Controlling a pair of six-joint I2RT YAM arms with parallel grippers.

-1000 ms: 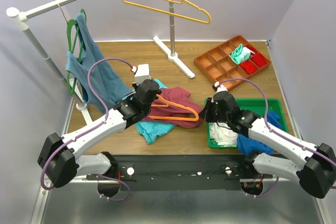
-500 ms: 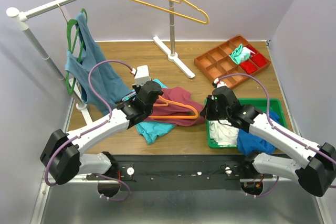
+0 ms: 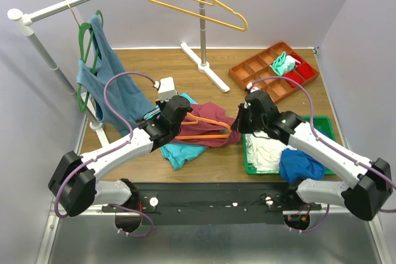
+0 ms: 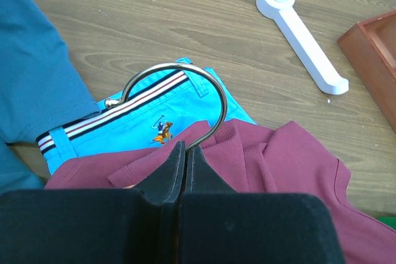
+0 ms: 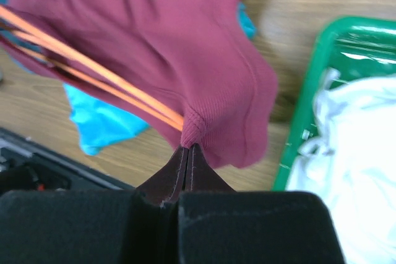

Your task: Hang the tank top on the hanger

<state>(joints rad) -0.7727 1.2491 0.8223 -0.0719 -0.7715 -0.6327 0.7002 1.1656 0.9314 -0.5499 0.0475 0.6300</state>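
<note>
The maroon tank top (image 3: 210,125) lies at the table's middle, over a turquoise garment. The orange hanger (image 3: 207,129) lies on and partly inside it. My left gripper (image 3: 180,122) is shut on the hanger's metal hook (image 4: 185,100); the maroon cloth (image 4: 278,165) lies just past its fingertips (image 4: 185,153). My right gripper (image 3: 240,122) is shut on a pinch of the tank top's edge (image 5: 192,129), lifting it at the hanger's right end. The orange bars (image 5: 93,69) run out of the cloth to the left.
A turquoise garment (image 3: 176,151) lies under the tank top. A green tray (image 3: 328,134) of clothes sits right. An orange compartment box (image 3: 272,69) stands far right. A rack (image 3: 204,60) holds a yellow hanger (image 3: 195,1); a blue-grey top on a green hanger (image 3: 99,75) hangs left.
My right gripper has moved left and away with the tank top's edge, pulling the cloth up toward the hanger's right end. The left gripper and hanger barely moved.
</note>
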